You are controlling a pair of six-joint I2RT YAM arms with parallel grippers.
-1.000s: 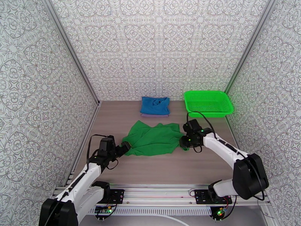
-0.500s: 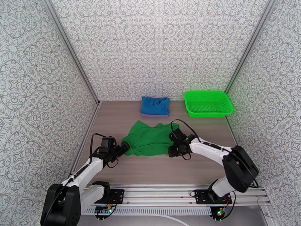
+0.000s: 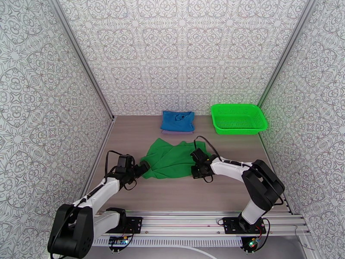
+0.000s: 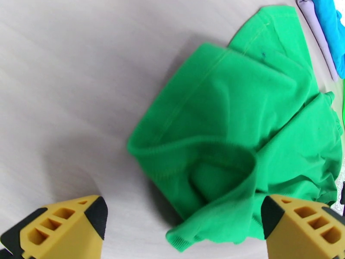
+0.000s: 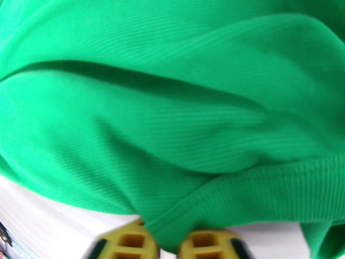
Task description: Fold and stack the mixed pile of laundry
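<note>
Pale wood table [image 3: 185,193] between patterned walls [image 3: 181,57], a rumpled green garment [image 3: 172,158] at centre frame.
Lower left of centre, the left gripper [image 3: 141,170] stands with jaws wide apart at the cloth's left corner, while the right gripper [image 5: 166,243] is clamped on its right hem. Farther up, a folded blue garment [image 3: 177,121] lies on a lavender-grey garment [image 3: 171,132]. A green basket [image 3: 238,118] sits at upper right.

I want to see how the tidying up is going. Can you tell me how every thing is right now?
Green cloth garment, crumpled, not folded yet.
Lavender-grey cloth garment, folded, bottom of the stack.
Bright blue cloth garment, folded, on top of the lavender-grey one.
Bright green plastic mesh basket, upright, empty.
Left gripper, open, at the green garment's edge.
Right gripper, shut on the green garment's hem.
</note>
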